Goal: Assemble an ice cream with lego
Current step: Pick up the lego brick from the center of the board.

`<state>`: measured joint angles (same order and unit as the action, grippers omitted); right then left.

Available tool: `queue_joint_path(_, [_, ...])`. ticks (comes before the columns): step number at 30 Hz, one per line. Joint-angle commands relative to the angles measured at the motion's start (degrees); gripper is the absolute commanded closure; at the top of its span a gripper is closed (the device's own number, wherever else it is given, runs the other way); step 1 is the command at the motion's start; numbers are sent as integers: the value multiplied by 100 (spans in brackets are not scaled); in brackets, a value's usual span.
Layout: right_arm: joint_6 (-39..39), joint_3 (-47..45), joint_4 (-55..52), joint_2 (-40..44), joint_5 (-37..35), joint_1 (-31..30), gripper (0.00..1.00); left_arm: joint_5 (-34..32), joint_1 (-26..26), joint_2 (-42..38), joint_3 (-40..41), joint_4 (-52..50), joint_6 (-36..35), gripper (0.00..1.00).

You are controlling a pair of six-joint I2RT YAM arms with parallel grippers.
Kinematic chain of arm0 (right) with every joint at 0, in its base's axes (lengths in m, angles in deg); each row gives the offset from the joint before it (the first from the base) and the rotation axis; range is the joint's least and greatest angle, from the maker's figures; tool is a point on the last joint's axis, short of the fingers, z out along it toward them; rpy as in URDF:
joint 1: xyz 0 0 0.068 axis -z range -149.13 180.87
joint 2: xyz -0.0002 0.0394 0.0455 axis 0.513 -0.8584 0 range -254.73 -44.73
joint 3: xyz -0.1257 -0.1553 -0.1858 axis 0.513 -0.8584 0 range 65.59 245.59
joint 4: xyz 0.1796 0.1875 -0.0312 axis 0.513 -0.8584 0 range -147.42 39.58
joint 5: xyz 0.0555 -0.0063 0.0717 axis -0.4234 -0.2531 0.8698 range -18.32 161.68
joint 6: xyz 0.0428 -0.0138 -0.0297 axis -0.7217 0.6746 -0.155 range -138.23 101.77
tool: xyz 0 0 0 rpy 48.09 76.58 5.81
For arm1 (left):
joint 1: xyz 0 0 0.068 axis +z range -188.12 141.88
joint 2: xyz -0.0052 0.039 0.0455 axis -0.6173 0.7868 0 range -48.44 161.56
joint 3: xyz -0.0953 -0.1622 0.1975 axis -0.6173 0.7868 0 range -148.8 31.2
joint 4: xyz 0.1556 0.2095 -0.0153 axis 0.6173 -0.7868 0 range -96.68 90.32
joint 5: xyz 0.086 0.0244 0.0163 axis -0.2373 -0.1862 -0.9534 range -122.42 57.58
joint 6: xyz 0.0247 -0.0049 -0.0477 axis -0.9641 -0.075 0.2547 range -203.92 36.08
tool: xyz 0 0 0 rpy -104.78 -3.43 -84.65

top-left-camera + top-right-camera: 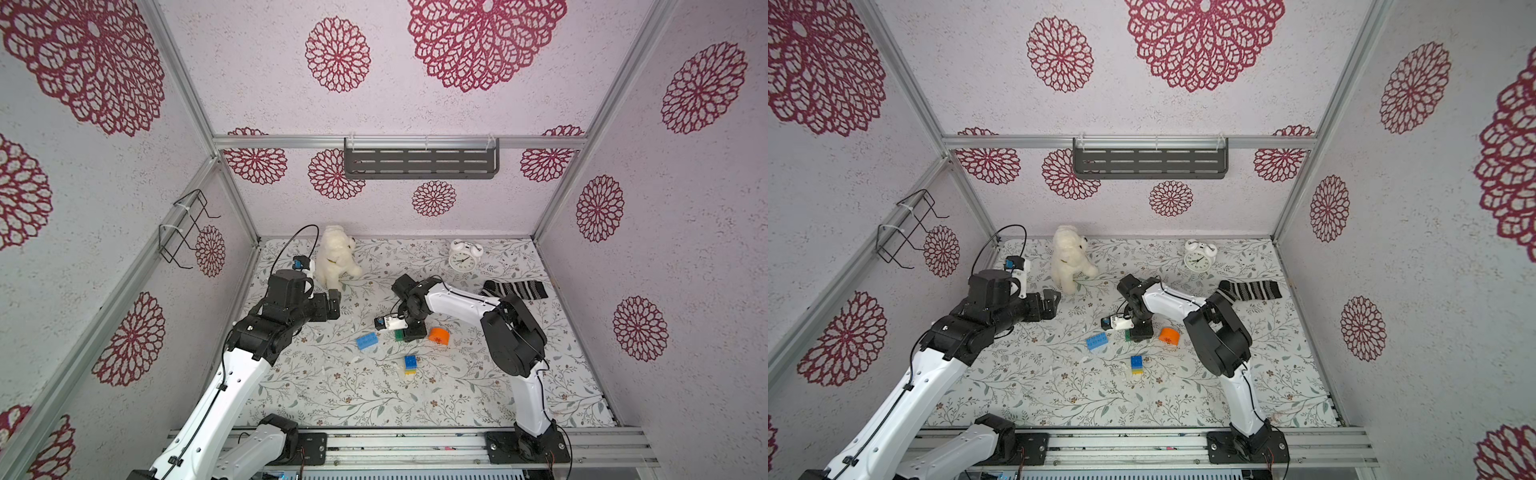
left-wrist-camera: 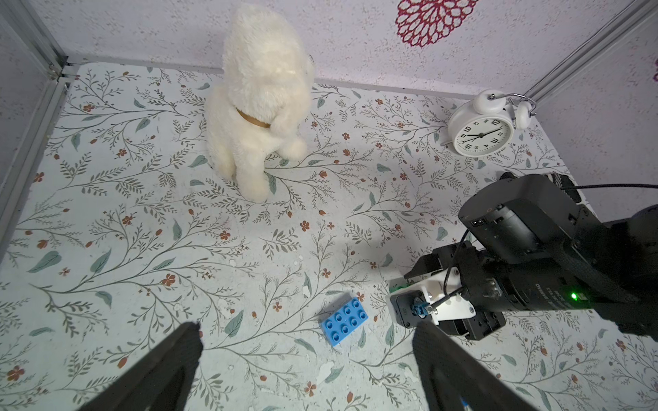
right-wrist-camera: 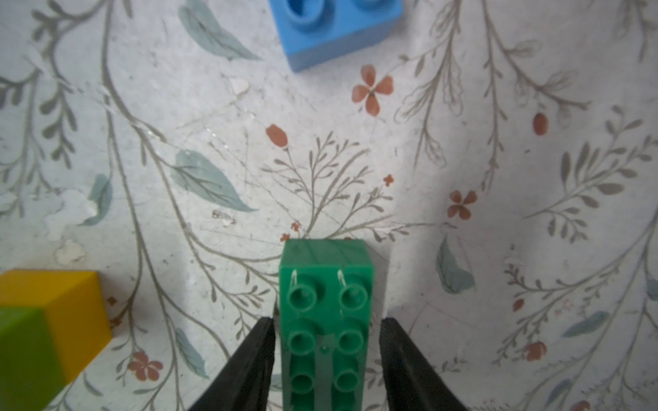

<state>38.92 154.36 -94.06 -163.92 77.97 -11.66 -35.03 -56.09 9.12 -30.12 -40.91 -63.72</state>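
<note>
R gripper (image 1: 411, 331) is low over the mid table (image 1: 332, 395), astride the green brick (image 3: 325, 320); in the R wrist view its black fingers (image 3: 249, 363) stand along the brick's two long sides w/ a thin sliver of gap each side, so the jaws are apart and not clamped on it; the brick lies flat, studs up, and in both top views it's mostly hidden under the gripper. Light-blue brick (image 1: 367, 341) lies flat, studs up, near the R gripper on the side toward the L arm, apart from the green one; orange half-round (image 1: 439, 336) sits just beside the gripper on the opp. side, a reddish mark on its face. Closer to the arm bases is a short stack (image 1: 410, 365) of dk-blue, lime and yellow squares joined in a row, apart from the other pieces; can't tell whether it stands or lies. So the ice cream isn't built: three narrow pieces are joined; the green, light-blue and orange lego pieces are loose on the table. L gripper (image 1: 334, 305) hovers above the table near the plush dog (image 1: 334, 257), jaws wide apart, nothing between them. Alarm clock (image 1: 462, 257) and striped sock (image 1: 515, 289) are at the far side, well apart from the bricks.
</note>
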Motion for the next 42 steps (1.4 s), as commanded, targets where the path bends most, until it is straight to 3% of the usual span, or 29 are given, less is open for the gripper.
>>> queue_joint_path(1, [-60,129,-198,19,124,34,46,111,75,44,32,123,6,2])
queue_joint_path(21, [-98,254,-255,-24,224,25,49,235,137,74,46,128,4,1])
queue_joint_path(36, [-142,271,-227,-1,259,25,70,272,167,88,45,132,-2,1])
queue_joint_path(42, [-155,229,-198,263,277,25,73,288,180,75,41,129,1,1])
